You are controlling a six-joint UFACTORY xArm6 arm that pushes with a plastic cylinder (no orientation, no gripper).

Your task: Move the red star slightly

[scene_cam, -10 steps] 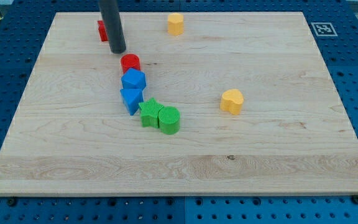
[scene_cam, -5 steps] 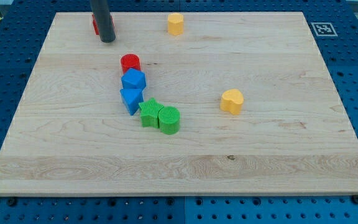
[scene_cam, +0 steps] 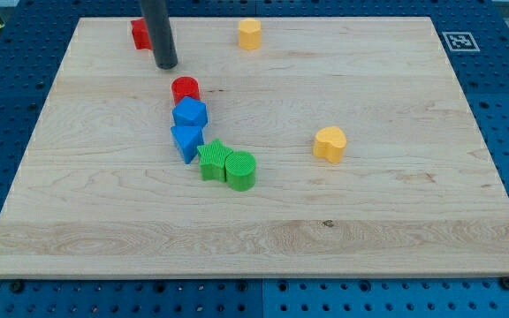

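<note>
The red star lies near the board's top left and is partly hidden behind my rod. My tip rests on the board just below and right of the star, apart from it. Below the tip a red cylinder heads a curved line of blocks: a blue block, a blue triangular block, a green star and a green cylinder.
A yellow block sits near the top edge at the middle. A yellow heart-shaped block sits right of centre. A black-and-white marker is at the board's top right corner.
My tip went up and left to the red star and nudged it up and left, then came back down and right. The other blocks have not moved.
</note>
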